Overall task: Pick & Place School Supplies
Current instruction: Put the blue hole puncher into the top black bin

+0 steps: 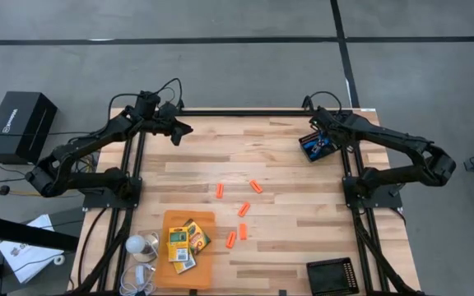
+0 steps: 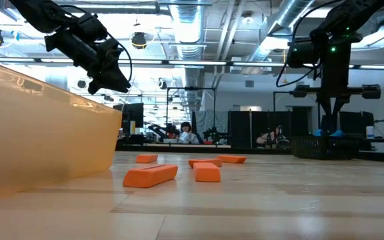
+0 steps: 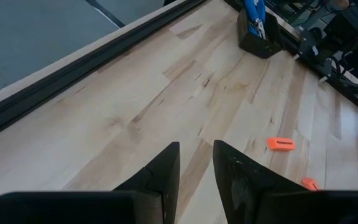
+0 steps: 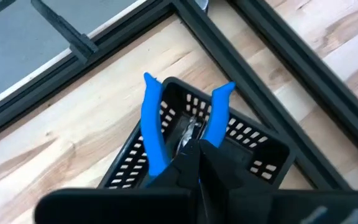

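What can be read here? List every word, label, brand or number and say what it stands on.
Nothing here can be read.
Black box left of the table: white print, too small.
Crayon boxes on the orange sheet: printed fronts, too small.
White paper near that box: marks, too blurred.

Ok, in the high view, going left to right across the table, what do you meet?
left gripper → crayon boxes on the orange sheet → scattered orange sticks → black basket with the blue-handled pliers, right gripper at it.
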